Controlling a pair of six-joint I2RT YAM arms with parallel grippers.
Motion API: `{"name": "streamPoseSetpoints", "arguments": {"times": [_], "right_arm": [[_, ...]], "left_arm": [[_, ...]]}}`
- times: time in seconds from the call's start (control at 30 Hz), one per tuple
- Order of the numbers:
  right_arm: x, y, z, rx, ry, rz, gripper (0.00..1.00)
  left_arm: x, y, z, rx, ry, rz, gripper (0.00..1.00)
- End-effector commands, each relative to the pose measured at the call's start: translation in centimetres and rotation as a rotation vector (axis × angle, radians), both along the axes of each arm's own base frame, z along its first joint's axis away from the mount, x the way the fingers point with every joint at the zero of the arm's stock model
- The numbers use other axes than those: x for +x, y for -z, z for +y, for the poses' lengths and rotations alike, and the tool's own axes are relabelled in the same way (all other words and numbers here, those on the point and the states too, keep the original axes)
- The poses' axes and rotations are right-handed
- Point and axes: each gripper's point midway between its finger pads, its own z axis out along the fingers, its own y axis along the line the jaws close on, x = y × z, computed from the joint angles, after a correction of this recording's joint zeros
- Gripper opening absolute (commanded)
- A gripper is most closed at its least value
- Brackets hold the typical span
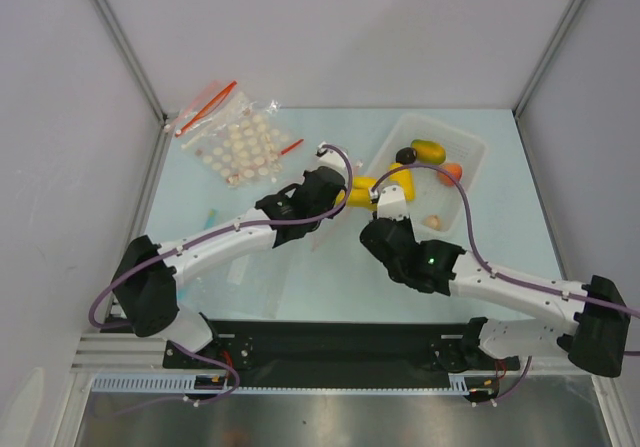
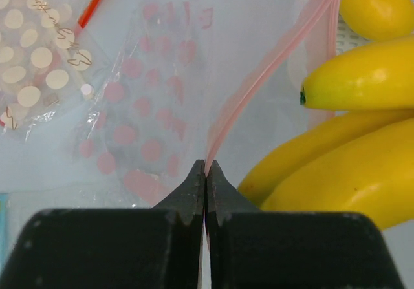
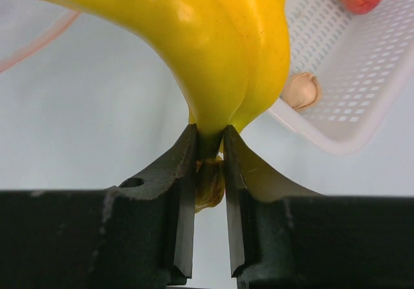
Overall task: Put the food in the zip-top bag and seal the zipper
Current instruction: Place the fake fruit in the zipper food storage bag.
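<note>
the table (image 1: 330,287) carries everything, and on it the task is only at its beginning.

the white basket (image 1: 478,157) stands at the far right. in it you see the mango (image 1: 428,151), the peach (image 1: 450,173), a long yellow piece, the dark purple piece (image 1: 405,155) and the beige piece (image 1: 433,222). so five foods are not yet taken out.

the zip-top bag (image 2: 149,108) hangs crinkled from your left gripper, near the cream-disc bag (image 2: 39,56). through its clear side with pink dots nothing shows inside, so i judge it has no food in it yet.

the banana bunch (image 1: 362,189) is the only food that is out of the basket. it hangs between the two arms, just beside the basket and close to the bag's mouth. your right gripper (image 3: 210,134) has it by the stem, with the jaws pressed on both sides of the stem and only this narrow gap between them. whether a banana tip is already past the mouth, i cannot tell.

the zipper (image 2: 259,82) is not sealed: the pink strip runs up from your left gripper (image 2: 206,169) and a second strip stands apart from it at the top. the left jaws are fully together and pinch the strip at its near end.

what is left for you: put in the banana, bring the five others, then press the zipper closed.
</note>
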Motion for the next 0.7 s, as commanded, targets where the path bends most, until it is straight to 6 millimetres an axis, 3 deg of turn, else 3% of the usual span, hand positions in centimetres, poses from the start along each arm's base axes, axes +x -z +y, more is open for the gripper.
{"name": "streamPoseSetpoints", "arguments": {"times": [0.0, 0.33, 0.67], "right_arm": [[1.2, -2.6, -0.9, -0.068, 0.134, -0.128, 0.0], [2.0, -1.0, -0.5, -0.252, 0.204, -0.154, 0.0], [-0.1, -1.8, 3.2, -0.321, 0.059, -0.268, 0.0]], "left_arm": [[-0.7, -1.8, -1.3, -0.097, 0.033, 0.005, 0.01], [-2.3, -3.3, -1.0, -0.168, 0.074, 0.016, 0.02], [-4.5, -3.9, -2.6, -0.251, 0.21, 0.06, 0.01]]}}
